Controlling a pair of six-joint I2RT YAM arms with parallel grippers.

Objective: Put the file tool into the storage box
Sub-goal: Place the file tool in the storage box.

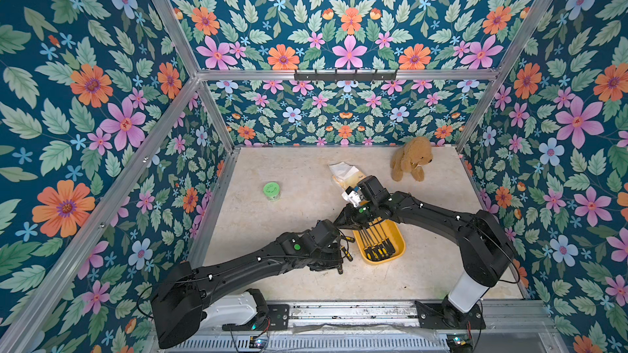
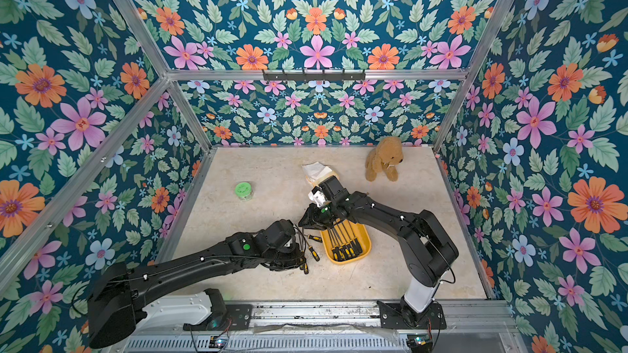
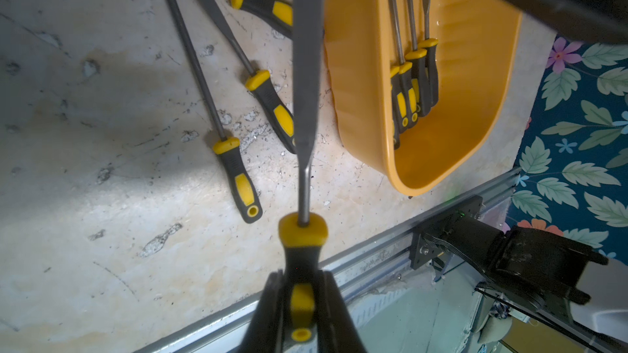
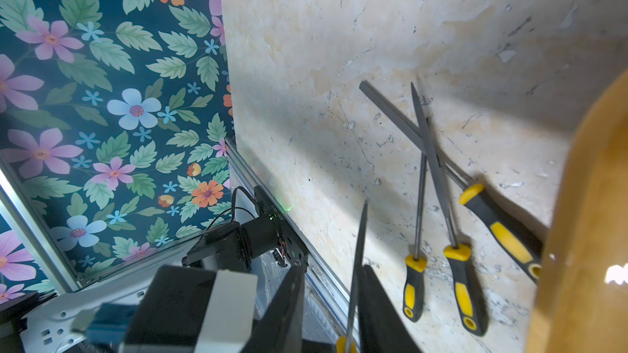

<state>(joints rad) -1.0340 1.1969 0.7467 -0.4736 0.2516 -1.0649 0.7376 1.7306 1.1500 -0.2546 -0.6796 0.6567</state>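
Note:
My left gripper [image 3: 300, 286] is shut on the black-and-yellow handle of a file tool [image 3: 307, 62], held off the table beside the storage box. Its grey blade [image 4: 360, 249] lies beyond the jaws of my right gripper [image 4: 334, 269], which stand open with a gap. The storage box [image 1: 401, 244] is a shallow yellow-orange tray [image 3: 458, 130] near the table's front middle, with several files [image 1: 377, 246] lying in it. Three more files [image 3: 238, 171] [image 3: 272, 103] [image 3: 261, 5] lie on the table to its left. In both top views the arms hide the held file.
A green-lidded jar [image 1: 271, 190] stands at the left of the table. A brown plush dog [image 1: 411, 159] sits at the back right, with a yellow tissue pack [image 1: 345, 173] near it behind the right wrist. An aluminium rail [image 1: 339, 310] runs along the front edge.

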